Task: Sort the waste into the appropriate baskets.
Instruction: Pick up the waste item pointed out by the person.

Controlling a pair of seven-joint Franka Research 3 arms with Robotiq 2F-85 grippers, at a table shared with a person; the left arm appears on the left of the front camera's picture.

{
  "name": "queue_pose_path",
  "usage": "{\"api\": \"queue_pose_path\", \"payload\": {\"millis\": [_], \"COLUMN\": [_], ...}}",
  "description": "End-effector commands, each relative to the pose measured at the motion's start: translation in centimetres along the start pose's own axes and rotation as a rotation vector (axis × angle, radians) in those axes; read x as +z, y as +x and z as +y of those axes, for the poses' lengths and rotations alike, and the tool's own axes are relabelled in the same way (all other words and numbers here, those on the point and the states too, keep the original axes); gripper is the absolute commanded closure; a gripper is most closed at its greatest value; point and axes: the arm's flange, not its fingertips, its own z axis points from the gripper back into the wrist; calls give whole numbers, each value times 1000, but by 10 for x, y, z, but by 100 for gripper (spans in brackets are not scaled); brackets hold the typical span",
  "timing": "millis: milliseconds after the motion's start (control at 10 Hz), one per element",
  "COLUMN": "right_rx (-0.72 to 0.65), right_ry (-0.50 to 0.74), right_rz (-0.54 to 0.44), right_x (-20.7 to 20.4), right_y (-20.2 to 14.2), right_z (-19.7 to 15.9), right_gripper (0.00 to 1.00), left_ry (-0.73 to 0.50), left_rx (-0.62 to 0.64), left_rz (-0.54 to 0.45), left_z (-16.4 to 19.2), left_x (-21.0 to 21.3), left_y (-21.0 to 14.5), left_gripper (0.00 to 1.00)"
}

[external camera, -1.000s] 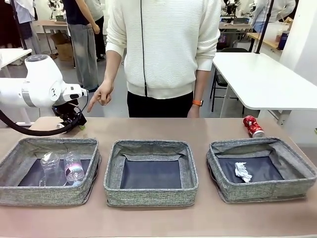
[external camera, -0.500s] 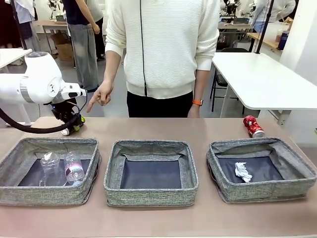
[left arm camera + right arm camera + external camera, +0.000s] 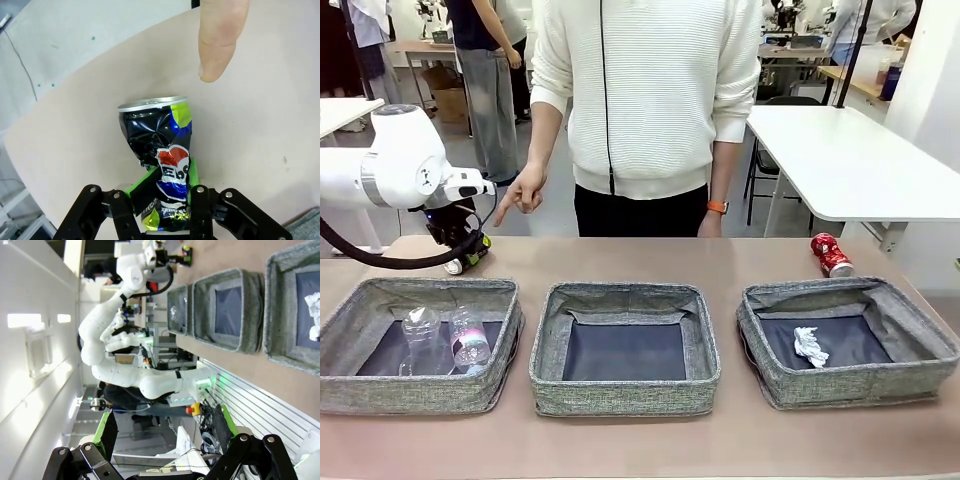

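The tan desk [image 3: 620, 445] carried three grey fabric bins in a row: the left basket [image 3: 410, 392], the middle basket [image 3: 625, 396] and the right basket [image 3: 860, 388]. A crushed red can [image 3: 831, 255] lay just behind the right basket.

Past the tan counter [image 3: 620, 258] there's a busy workshop back there. Off to the right, a big white table [image 3: 850, 160] on thin legs, with a black chair [image 3: 788, 100] tucked in behind it. A white wall [image 3: 942, 80] closes that right edge, and a black pole [image 3: 855, 40] slants up in front. Far left now: a wooden table [image 3: 415, 46], cardboard boxes [image 3: 445, 98] below it, and another white tabletop [image 3: 342, 112] poking in at the edge. The floor [image 3: 75, 40] is pale grey, dotted with small green specks. From the right wrist, two bright light panels [image 3: 22, 320] glow on a white surface.
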Motion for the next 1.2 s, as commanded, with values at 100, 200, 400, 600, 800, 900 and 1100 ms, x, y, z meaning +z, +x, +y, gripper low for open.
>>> {"api": "queue_pose_path", "payload": {"millis": [100,200,400,600,800,900,1100], "right_rx": [18,18,18,18,18,18,18], "right_ry": [20,20,20,20,20,20,20], "right_rz": [0,0,0,0,0,0,0], "right_x": [3,3,3,3,3,3,3], "right_y": [1,1,1,1,1,1,1], "right_z": [2,2,2,2,2,2,2], "right_gripper": [0,0,0,0,0,0,0], "left_ry": [1,2,1,2,3,4,42], "left_rx": [23,21,24,23,25,24,43], "left_rz": [16,16,20,21,18,14,-4], "left_z": [1,1,2,2,3,3,-1], "left_x": [-2,-2,-2,-2,-2,0,21], "left_y": [-2,-3,-3,-2,-3,-4,-17], "left_gripper": [100,100,100,100,100,100,100]}}
